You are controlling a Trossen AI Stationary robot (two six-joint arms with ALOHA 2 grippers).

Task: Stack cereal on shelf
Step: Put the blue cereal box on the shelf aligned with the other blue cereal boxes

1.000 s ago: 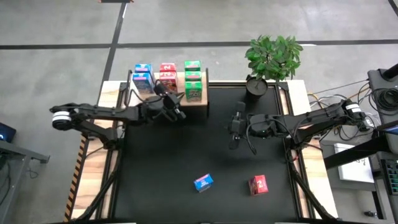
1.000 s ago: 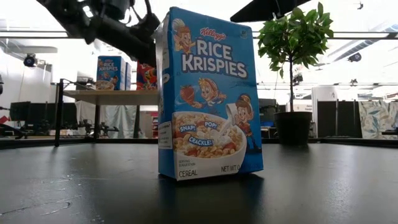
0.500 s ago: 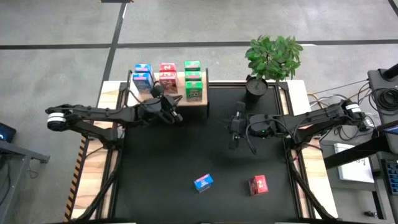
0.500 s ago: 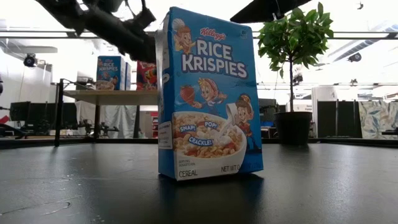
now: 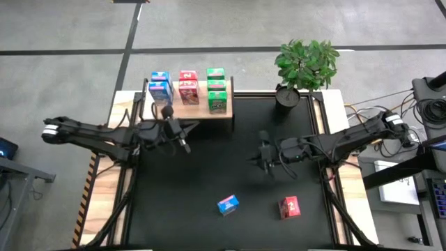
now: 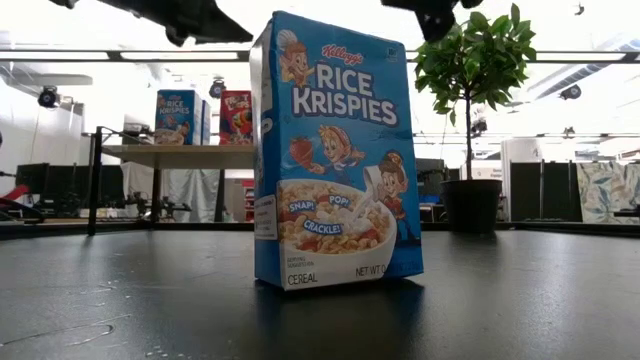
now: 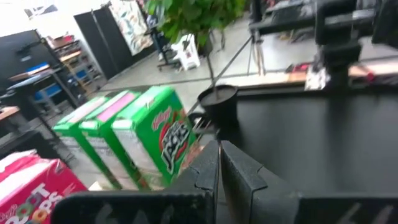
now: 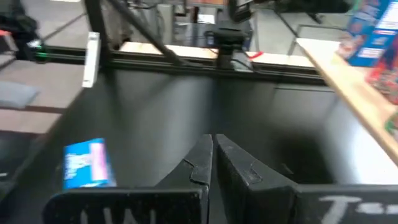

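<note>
The pale wooden shelf (image 5: 187, 109) stands at the table's far edge and carries blue (image 5: 159, 85), red (image 5: 188, 88) and green (image 5: 217, 90) cereal boxes standing upright in rows. A blue box (image 5: 228, 203) and a red box (image 5: 290, 206) stand on the black mat near the front edge; the blue one fills the low view (image 6: 335, 150). My left gripper (image 5: 184, 141) is shut and empty, just in front of the shelf; the green boxes (image 7: 149, 137) show in its wrist view. My right gripper (image 5: 256, 161) is shut and empty over the mat's middle, with the blue box (image 8: 87, 163) ahead of it.
A potted plant (image 5: 305, 64) stands at the far right corner, right of the shelf. Bare black mat (image 5: 209, 167) lies between the shelf and the two loose boxes. Cables and equipment (image 5: 432, 104) lie off the table's right side.
My left gripper has drawn back from the red boxes on the shelf, toward the table's left and near edges, leaving them standing uncovered. My right gripper has moved a little toward the near edge and the loose blue box.
</note>
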